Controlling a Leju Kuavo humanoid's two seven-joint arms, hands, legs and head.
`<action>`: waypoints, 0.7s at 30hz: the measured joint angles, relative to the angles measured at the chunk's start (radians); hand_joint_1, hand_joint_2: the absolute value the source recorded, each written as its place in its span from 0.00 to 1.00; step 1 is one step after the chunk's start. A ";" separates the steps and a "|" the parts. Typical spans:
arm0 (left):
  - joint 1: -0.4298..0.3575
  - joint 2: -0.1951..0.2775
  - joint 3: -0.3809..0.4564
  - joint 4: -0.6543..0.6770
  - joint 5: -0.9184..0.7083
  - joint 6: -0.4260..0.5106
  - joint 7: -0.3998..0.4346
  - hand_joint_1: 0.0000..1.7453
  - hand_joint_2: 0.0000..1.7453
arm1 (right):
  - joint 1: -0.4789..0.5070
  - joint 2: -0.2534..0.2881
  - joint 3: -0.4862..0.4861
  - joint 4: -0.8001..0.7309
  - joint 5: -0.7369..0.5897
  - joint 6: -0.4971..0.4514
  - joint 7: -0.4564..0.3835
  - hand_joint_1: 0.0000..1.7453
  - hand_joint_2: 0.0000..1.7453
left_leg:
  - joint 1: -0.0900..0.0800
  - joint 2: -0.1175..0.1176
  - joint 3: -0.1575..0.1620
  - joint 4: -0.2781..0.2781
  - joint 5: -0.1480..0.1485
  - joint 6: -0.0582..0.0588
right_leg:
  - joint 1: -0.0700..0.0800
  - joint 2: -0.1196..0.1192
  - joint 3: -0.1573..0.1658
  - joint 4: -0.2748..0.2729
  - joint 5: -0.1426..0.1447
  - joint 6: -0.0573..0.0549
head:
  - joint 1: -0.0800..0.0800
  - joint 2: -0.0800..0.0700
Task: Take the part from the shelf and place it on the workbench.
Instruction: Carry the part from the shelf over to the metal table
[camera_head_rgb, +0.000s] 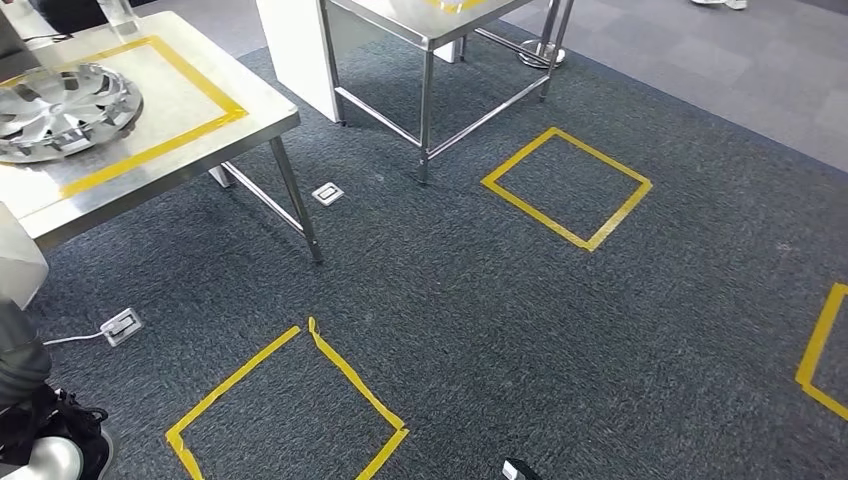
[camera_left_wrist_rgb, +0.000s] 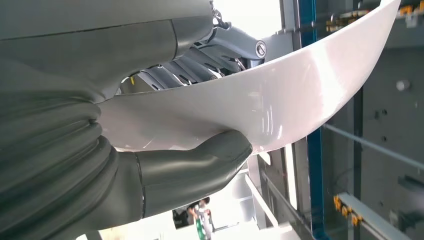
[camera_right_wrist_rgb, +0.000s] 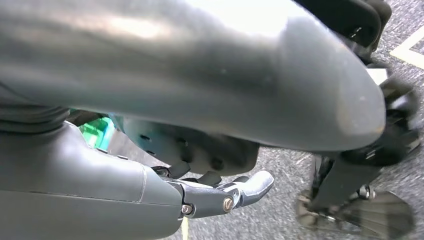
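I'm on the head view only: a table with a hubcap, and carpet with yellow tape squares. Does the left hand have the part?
Observer: Yes. The left wrist view shows the left hand gripping a curved white panel, with the thumb on one face and the fingers on the other.
Operator: And the right hand?
Observer: The right hand holds nothing. It hangs over the carpet.
Operator: What's behind the panel?
Observer: A blue post with grey metal framing beside it. I can't tell whether that is the shelf.
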 joint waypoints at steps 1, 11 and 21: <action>-0.001 -0.004 -0.001 0.001 -0.001 0.000 0.000 1.00 1.00 | 0.002 0.000 0.000 0.000 -0.001 0.001 -0.009 0.00 0.00 | -0.001 -0.014 -0.001 0.000 0.001 0.001 | 0.000 0.004 -0.021 0.039 -0.007 -0.001 | 0.000 0.000; 0.002 -0.031 -0.006 -0.018 -0.059 0.014 0.030 1.00 1.00 | 0.004 -0.001 0.000 0.000 -0.001 0.017 -0.013 0.00 0.00 | 0.004 -0.105 -0.019 0.000 0.015 -0.043 | 0.003 0.045 0.095 -0.234 0.139 -0.037 | 0.002 0.000; 0.004 -0.039 -0.007 -0.025 -0.078 0.018 0.040 1.00 1.00 | 0.009 -0.001 0.000 0.000 -0.002 0.017 -0.004 0.00 0.00 | -0.001 0.075 -0.006 0.048 -0.022 -0.058 | 0.005 -0.093 0.100 -0.236 0.135 -0.041 | -0.008 0.000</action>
